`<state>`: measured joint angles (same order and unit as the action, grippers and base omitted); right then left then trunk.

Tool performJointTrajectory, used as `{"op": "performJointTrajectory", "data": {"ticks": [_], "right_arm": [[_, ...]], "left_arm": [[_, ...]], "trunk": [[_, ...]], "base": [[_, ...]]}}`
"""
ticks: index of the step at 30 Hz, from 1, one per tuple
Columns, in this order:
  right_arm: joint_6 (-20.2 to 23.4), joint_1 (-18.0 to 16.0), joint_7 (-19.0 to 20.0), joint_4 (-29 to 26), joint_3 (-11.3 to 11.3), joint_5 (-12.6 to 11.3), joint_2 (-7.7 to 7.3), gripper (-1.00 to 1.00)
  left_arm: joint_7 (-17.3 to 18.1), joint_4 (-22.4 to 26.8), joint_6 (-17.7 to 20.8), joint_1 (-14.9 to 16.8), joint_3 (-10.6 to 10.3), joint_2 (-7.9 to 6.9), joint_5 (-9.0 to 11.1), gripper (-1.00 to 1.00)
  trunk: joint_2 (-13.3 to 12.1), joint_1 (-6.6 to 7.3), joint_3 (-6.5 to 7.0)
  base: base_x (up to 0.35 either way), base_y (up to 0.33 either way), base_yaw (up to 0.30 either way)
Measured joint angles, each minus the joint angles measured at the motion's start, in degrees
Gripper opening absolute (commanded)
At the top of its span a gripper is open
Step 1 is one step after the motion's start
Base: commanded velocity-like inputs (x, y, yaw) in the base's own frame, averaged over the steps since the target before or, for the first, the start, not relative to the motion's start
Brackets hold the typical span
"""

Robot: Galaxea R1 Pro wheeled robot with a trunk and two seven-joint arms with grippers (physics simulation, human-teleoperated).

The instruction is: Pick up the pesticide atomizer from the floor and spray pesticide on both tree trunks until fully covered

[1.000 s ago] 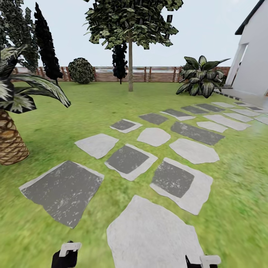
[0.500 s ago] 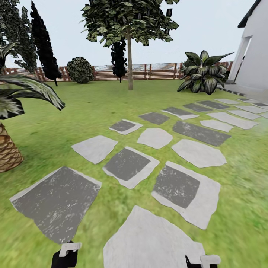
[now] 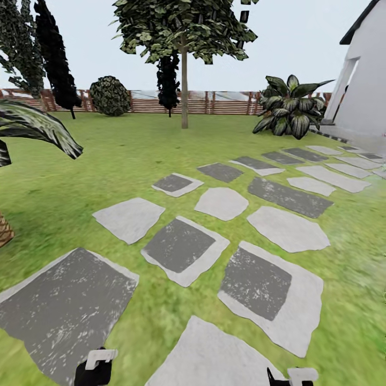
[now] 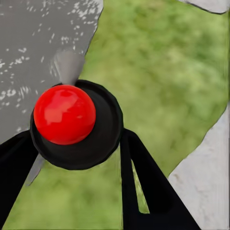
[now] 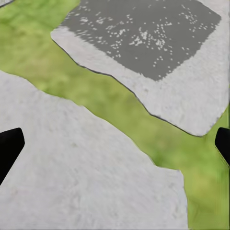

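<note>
The pesticide atomizer (image 4: 64, 112), a round black body with a glossy red knob, sits between the black fingers of my left gripper (image 4: 76, 143), which is shut on it above grass and a dark stone. That left gripper (image 3: 94, 370) hangs low at the bottom edge of the head view. My right gripper (image 5: 115, 143) is open, fingers wide apart over a pale stepping stone, and its tip (image 3: 292, 378) peeks in at the bottom right. One tree (image 3: 184, 32) with a slim beige-grey trunk (image 3: 184, 91) stands far ahead on the lawn, before the fence.
Grey stepping stones (image 3: 182, 246) run across the lawn from me toward a white house (image 3: 364, 91) at the right. A broad-leaved plant (image 3: 289, 110) stands near it. Palm fronds (image 3: 37, 126) reach in from the left. Dark conifers (image 3: 53, 53), a round bush (image 3: 110, 95) and the slat fence (image 3: 225, 104) line the back.
The whole head view has shifted: the camera moved forward, so the stones slid nearer and the palm trunk slipped off the left edge. Both grippers keep their place in the picture.
</note>
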<state>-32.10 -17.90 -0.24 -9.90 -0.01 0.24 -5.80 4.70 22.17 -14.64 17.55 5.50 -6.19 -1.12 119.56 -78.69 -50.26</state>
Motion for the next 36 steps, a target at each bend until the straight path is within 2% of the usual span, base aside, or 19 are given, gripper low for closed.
{"op": "performJointTrajectory", "data": {"ticks": [36], "right_arm": [[0.0, 0.0, 0.0, 0.0, 0.0, 0.0, 0.08, 1.0]], "left_arm": [[0.0, 0.0, 0.0, 0.0, 0.0, -0.01, 0.0, -1.0]], "trunk": [[0.0, 0.0, 0.1]], "base": [[0.338, 0.0, -0.016]]}}
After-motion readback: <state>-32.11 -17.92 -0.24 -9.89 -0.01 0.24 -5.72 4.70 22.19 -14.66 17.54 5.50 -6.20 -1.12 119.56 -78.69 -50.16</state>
